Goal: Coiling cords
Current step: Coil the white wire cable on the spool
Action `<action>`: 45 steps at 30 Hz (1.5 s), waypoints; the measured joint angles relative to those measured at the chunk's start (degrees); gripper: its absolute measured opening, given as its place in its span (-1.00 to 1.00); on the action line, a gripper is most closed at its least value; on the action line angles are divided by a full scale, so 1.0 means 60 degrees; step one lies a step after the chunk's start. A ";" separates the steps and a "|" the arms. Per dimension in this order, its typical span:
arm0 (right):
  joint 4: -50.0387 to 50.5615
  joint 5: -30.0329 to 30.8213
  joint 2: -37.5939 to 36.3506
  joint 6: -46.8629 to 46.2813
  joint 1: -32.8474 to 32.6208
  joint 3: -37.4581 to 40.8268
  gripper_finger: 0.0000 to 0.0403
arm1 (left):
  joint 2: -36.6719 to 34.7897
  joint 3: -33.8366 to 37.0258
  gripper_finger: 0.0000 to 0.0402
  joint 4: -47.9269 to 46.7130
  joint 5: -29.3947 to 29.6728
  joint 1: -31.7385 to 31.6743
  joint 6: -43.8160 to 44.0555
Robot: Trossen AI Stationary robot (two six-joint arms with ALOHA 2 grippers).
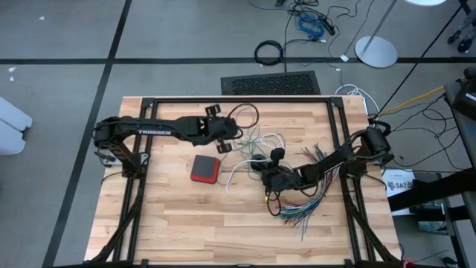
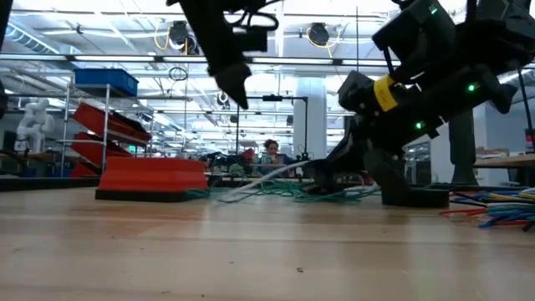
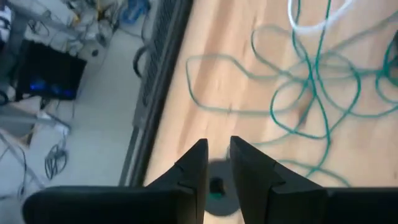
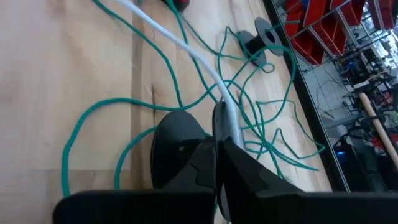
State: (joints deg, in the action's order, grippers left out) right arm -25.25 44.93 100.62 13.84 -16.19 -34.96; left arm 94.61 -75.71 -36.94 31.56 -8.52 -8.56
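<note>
Right pincer [image 4: 219, 140]: closed on the white cord [image 4: 186, 46], low over mid-worktop, amid the green loops.
Left pincer [image 3: 217, 155]: a narrow gap between its fingers, holding nothing that shows; raised above the worktop [image 1: 171, 216] near its far edge, over a small dark ring.
White cord: runs from the right pincer across the wood toward the red box [image 1: 204, 169].
Green cord [image 4: 99, 112]: sprawled in loose overlapping loops at mid-worktop, crossing under and around the white one.
Handling: both cords look thin, light and limp; they will likely slide and spring out of a coil.
Hold: probably best near an end, clear of the crossings, to avoid dragging the tangle.
</note>
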 joint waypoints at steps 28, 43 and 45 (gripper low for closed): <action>0.3105 -0.2336 -0.5384 -0.1049 -0.3085 0.0022 -1.00 | 0.0387 0.4151 -0.63 1.1354 -0.8150 0.1823 0.0061; 0.1597 -0.6607 -0.5811 -0.0946 -0.2220 0.0022 -1.00 | 0.3488 0.3297 -0.63 1.5527 -1.2576 0.1174 0.2584; 0.1515 -0.6993 -0.5811 -0.0961 -0.2014 0.0022 -1.00 | 0.3696 0.2953 -0.63 1.5544 -1.2901 0.1181 0.2623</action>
State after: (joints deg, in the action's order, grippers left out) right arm -16.16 2.98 65.76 8.07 -28.27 -34.83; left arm 116.79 -58.00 56.33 -45.84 -1.43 7.18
